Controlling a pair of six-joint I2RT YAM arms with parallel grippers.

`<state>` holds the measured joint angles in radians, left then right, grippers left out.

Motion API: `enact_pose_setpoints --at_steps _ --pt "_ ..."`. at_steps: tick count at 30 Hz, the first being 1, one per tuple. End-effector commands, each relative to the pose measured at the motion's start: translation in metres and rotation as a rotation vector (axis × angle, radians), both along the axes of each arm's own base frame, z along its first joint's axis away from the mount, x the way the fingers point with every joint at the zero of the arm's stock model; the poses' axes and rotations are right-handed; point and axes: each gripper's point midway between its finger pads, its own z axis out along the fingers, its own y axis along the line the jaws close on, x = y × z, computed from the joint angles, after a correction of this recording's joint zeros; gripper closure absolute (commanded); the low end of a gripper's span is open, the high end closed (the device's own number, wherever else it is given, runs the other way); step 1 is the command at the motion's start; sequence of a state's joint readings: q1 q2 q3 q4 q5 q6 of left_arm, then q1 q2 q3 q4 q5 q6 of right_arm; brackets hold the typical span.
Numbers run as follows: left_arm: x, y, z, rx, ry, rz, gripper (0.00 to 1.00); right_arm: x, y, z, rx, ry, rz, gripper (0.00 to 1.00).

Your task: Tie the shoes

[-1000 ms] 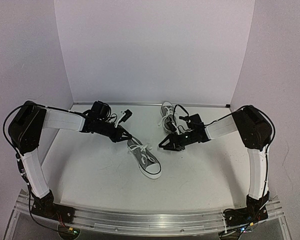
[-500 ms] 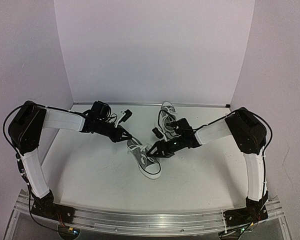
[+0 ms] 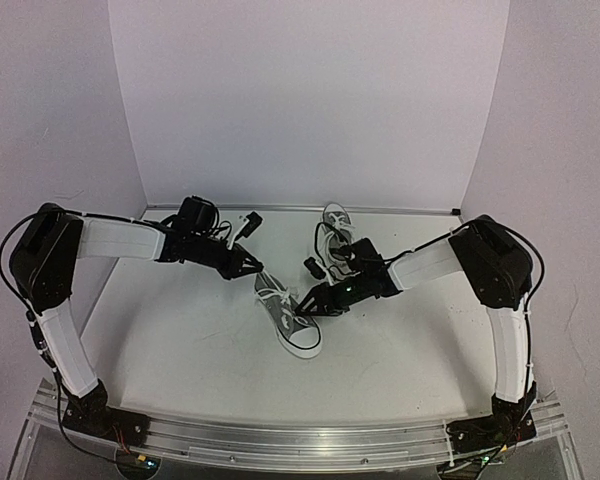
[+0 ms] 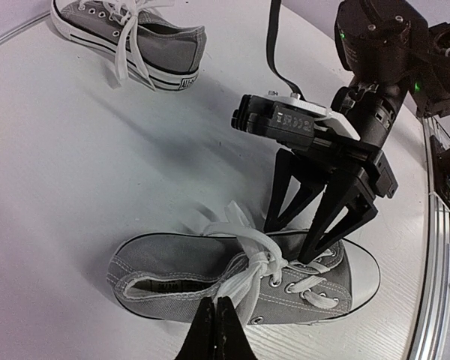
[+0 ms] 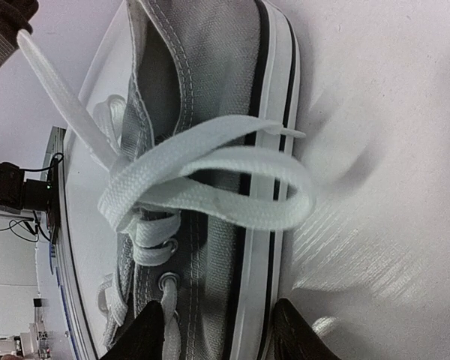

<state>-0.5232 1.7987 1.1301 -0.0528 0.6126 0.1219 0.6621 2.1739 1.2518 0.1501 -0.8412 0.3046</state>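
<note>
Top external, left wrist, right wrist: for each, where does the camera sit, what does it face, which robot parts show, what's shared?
Top external: above, behind the bases, looking down at the table; both arms, left claw, right claw.
Left wrist: on left arm, facing the near shoe; own tips pinching lace, right claw beyond.
Right wrist: right arm, close on its lace loop; own fingertips.
All share the near shoe.

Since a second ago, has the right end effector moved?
Yes. The right end effector moved left, away from the far shoe, to the near shoe.
</note>
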Motion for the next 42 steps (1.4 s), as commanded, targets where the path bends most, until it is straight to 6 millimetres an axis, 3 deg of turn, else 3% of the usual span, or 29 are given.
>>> enact_pose_setpoints --at_steps 1,10,14,22,25,30,33,36,39,42 --pt "0.008 0.010 0.028 -0.011 -0.071 0.050 1.00 -0.012 -0.009 -0.034 -0.088 0.052 -0.019 0.54" --pt "0.026 0.030 0.031 -0.013 -0.079 0.160 1.00 -0.019 -0.003 -0.028 -0.072 0.055 -0.017 0.55" --pt "0.028 0.032 0.022 -0.015 -0.044 0.171 0.99 -0.026 0.003 -0.020 -0.056 0.059 -0.019 0.56" --pt "0.030 0.028 0.010 -0.041 -0.009 0.169 0.84 -0.038 0.010 -0.007 -0.037 0.050 -0.025 0.53" --pt "0.029 0.030 0.010 -0.040 -0.018 0.180 0.71 -0.040 0.011 -0.007 -0.028 0.066 -0.018 0.51" --pt "0.018 0.031 0.000 -0.069 0.040 0.179 0.63 -0.044 0.015 0.016 0.042 0.060 -0.005 0.50" --pt "0.009 0.030 -0.015 -0.078 0.082 0.165 0.63 -0.035 0.012 0.030 0.071 0.048 -0.021 0.49" --pt "0.004 0.029 -0.025 -0.081 0.113 0.155 0.63 -0.014 -0.001 0.039 0.102 0.049 -0.074 0.50" --pt "0.003 0.026 -0.030 -0.093 0.124 0.142 0.62 0.006 -0.011 0.045 0.136 0.056 -0.118 0.50" --pt "0.005 0.023 -0.032 -0.098 0.131 0.128 0.62 0.012 -0.015 0.047 0.157 0.064 -0.130 0.50"
